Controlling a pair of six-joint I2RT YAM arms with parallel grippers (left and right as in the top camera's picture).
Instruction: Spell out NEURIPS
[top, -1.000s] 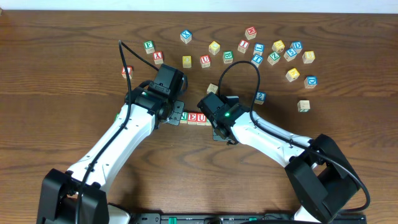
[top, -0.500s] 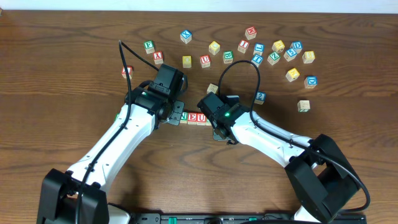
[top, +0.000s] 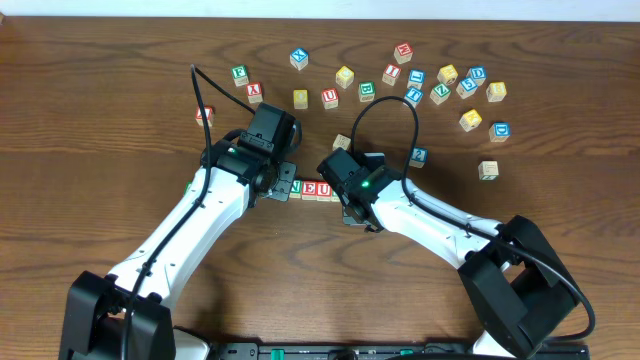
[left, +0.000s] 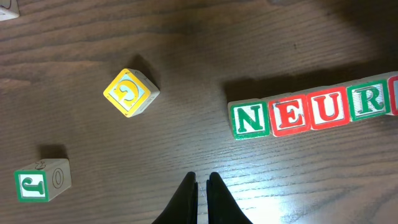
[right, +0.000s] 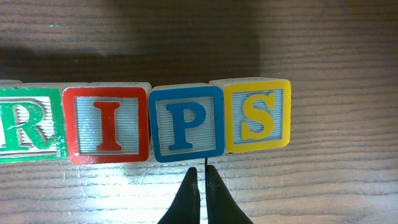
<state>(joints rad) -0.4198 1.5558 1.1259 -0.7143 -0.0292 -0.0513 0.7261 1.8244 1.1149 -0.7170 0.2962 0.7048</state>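
Set touching in 1 row on the table (top: 100, 120): 7 wooden letter cubes (left: 309, 112), green N cube (left: 250, 120) through yellow S cube (right: 258, 116); probably light, rigid, smooth-faced; pinch across 2 opposite flat sides; left gripper (left: 202, 186) well above the table and right gripper (right: 200, 183) just beside the row, fully closed, empty.

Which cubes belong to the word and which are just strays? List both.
Job: N, E, U, R, I, P, S, in one row.
Strays: yellow cube, green J cube, scattered cubes farther back.
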